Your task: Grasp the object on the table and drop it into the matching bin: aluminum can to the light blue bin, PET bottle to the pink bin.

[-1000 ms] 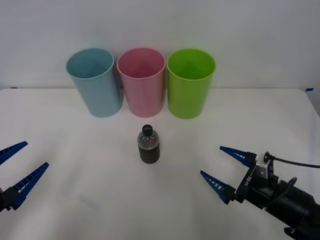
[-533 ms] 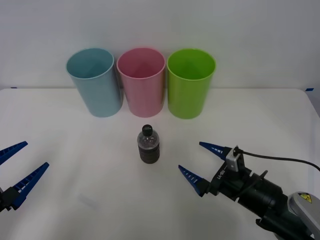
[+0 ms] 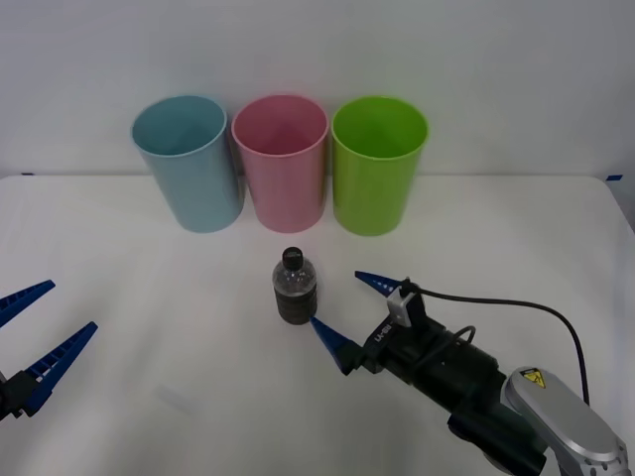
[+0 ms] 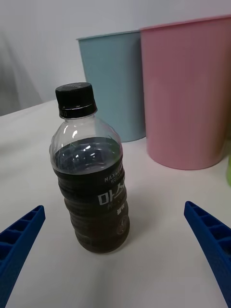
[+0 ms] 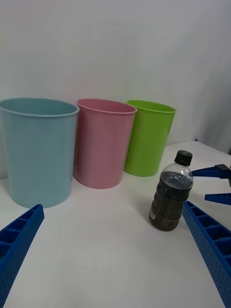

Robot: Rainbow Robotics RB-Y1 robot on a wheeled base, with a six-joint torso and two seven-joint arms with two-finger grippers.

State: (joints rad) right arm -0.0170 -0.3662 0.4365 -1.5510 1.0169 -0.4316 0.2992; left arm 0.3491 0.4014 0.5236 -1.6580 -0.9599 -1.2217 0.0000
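Observation:
The PET bottle (image 3: 295, 289), small and clear with a black cap and dark ribbed lower half, stands upright mid-table (image 3: 149, 297). It also appears close up (image 4: 91, 175) and farther off (image 5: 171, 193). My right gripper (image 3: 345, 309) is open just right of the bottle, fingertips level with it, not touching. The pink bin (image 3: 281, 162) stands behind the bottle, between the light blue bin (image 3: 189, 162) and a lime green bin (image 3: 378, 164). My left gripper (image 3: 35, 332) rests open at the left edge of the table.
The three bins stand in a row along the back of the table near the white wall. A black cable (image 3: 506, 307) trails from the right wrist. Bare tabletop lies between the bottle and the bins.
My right arm has moved left and forward across the table, bringing its open fingers from the right side up beside the bottle. The left arm and the bottle have stayed still.

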